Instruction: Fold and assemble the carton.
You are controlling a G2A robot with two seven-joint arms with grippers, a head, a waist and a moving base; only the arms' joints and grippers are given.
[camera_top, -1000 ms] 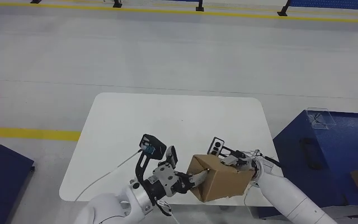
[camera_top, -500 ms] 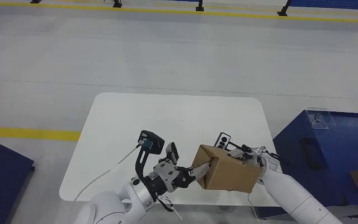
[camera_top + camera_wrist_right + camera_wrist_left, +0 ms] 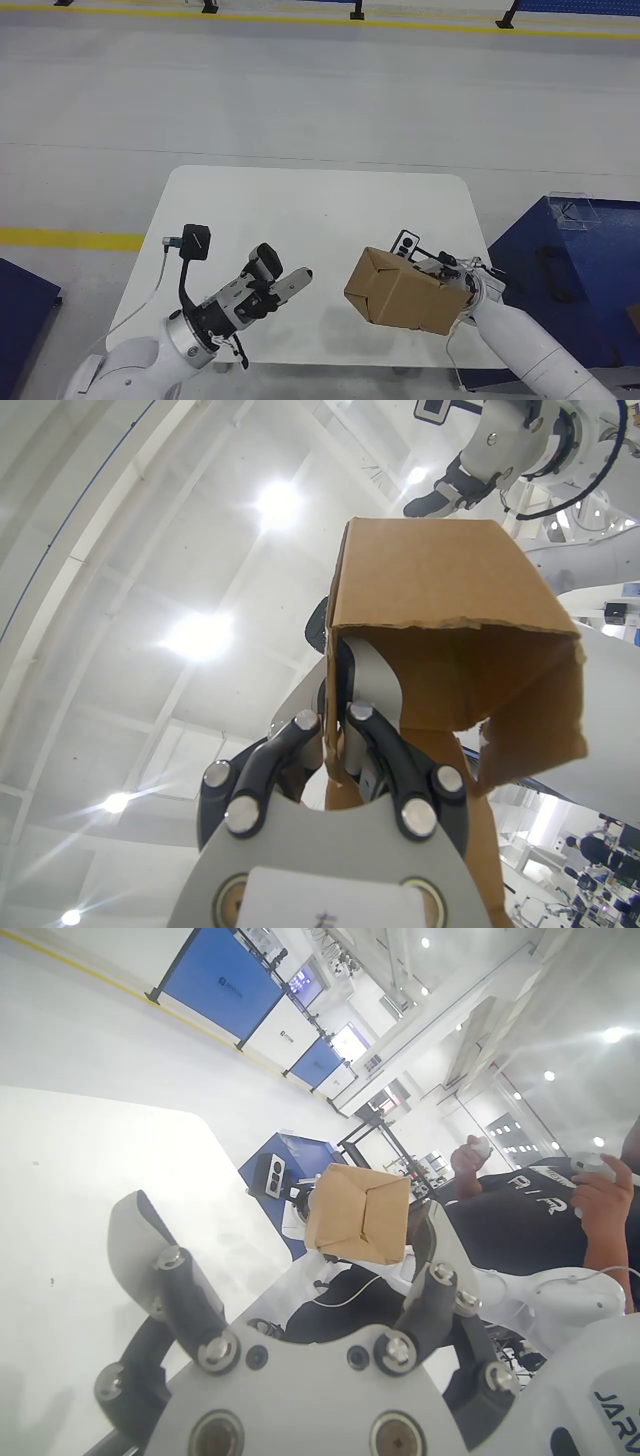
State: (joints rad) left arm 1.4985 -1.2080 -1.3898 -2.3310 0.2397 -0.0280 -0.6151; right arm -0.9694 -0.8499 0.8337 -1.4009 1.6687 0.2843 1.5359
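A brown carton (image 3: 405,292) hangs tilted above the table's near right corner. Its end toward my left arm has its flaps folded shut (image 3: 357,1213). The opposite end is open, and my right gripper (image 3: 335,660) is shut on one side wall of the carton (image 3: 440,575), one finger inside and one outside. My left gripper (image 3: 285,280) stands open over the table's near edge, well to the left of the carton and apart from it. Between its spread fingers (image 3: 145,1238) nothing is held.
The white table (image 3: 300,210) is bare under and beyond both arms. A dark blue cabinet (image 3: 570,260) stands close to the table's right side, right behind my right arm. Another blue object (image 3: 20,300) sits on the floor at the far left.
My left gripper has moved its finger away from the carton's end and drawn back to the left, still open. The right arm has carried the carton slightly right and up.
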